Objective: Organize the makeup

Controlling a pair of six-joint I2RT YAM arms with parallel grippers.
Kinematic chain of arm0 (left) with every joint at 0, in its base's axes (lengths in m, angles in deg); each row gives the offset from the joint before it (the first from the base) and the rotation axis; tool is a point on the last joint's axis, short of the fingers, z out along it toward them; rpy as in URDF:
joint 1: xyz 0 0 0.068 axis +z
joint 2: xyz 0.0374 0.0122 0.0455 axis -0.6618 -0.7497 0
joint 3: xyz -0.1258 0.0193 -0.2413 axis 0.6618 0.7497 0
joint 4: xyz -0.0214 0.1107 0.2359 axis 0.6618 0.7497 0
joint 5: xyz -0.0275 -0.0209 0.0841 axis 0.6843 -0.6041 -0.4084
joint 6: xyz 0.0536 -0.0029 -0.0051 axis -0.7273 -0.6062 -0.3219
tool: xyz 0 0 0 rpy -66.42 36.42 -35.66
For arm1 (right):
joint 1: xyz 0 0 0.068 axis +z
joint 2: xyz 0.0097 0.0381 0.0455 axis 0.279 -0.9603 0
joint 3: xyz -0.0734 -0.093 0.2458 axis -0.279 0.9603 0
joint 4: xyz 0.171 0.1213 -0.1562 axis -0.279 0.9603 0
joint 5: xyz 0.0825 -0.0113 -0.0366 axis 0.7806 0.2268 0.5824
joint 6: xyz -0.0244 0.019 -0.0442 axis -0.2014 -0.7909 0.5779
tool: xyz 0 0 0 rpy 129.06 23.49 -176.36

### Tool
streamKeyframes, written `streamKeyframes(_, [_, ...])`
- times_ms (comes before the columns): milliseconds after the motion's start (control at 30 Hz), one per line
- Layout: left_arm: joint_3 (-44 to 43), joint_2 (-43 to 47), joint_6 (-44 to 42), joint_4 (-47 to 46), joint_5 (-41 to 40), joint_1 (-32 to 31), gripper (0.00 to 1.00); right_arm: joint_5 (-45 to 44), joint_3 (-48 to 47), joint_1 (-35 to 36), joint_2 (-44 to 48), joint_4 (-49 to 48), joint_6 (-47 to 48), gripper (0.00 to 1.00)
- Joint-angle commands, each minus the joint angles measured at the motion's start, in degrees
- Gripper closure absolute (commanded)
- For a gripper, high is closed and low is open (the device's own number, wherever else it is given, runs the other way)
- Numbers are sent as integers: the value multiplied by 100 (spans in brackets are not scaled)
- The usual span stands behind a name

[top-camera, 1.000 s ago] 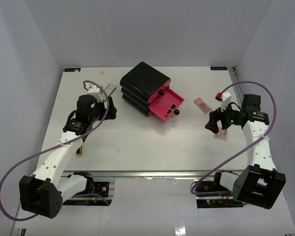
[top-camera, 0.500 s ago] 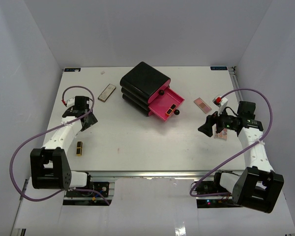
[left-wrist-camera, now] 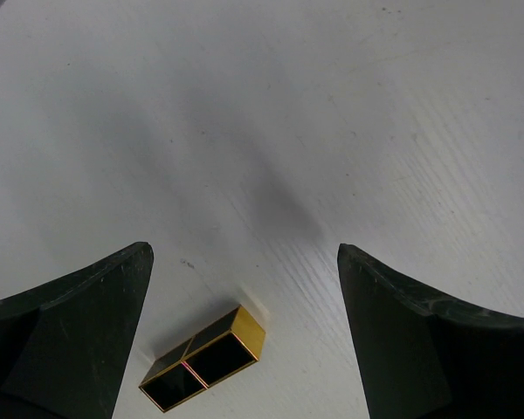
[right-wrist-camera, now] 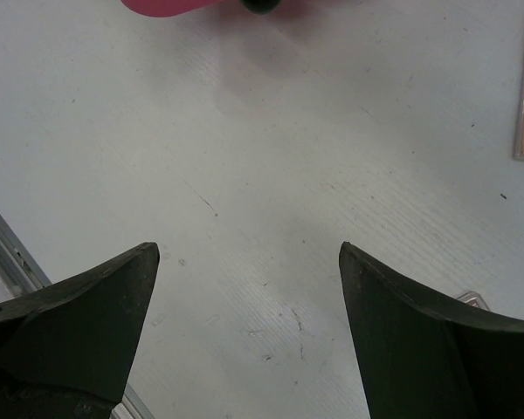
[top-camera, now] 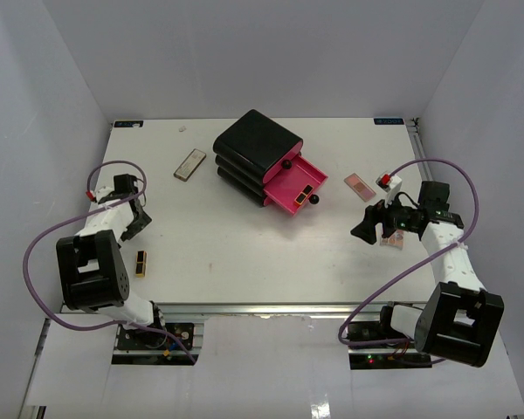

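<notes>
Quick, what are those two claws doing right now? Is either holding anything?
Left gripper: open, holding nothing.
Right gripper: open, holding nothing.

Black on the box (top-camera: 249, 144), hot pink on its drawer (top-camera: 284, 184). Black with gold edging on the lipstick tube (left-wrist-camera: 203, 359). Pink on the palette (top-camera: 359, 186), tan on the slim case (top-camera: 189, 163), white across the table (top-camera: 244, 253).

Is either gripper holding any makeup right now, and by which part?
Nothing is held. The left gripper is open and not touching the black-and-gold lipstick tube lying near it. The right gripper is open and empty too.
</notes>
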Motion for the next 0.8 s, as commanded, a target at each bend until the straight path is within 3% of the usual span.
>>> streamKeyframes(0, [30,105,175,-221,242,108,2,58,87,-60,-145,-176,125,10])
streamKeyframes(300, [396,317,458,-316,1246,86,8,340,158,-382,-151,-83,337,10])
streamKeyframes(767, [617,503,728,-25,1395,-53,7,564,184,-577,56,-52,395,10])
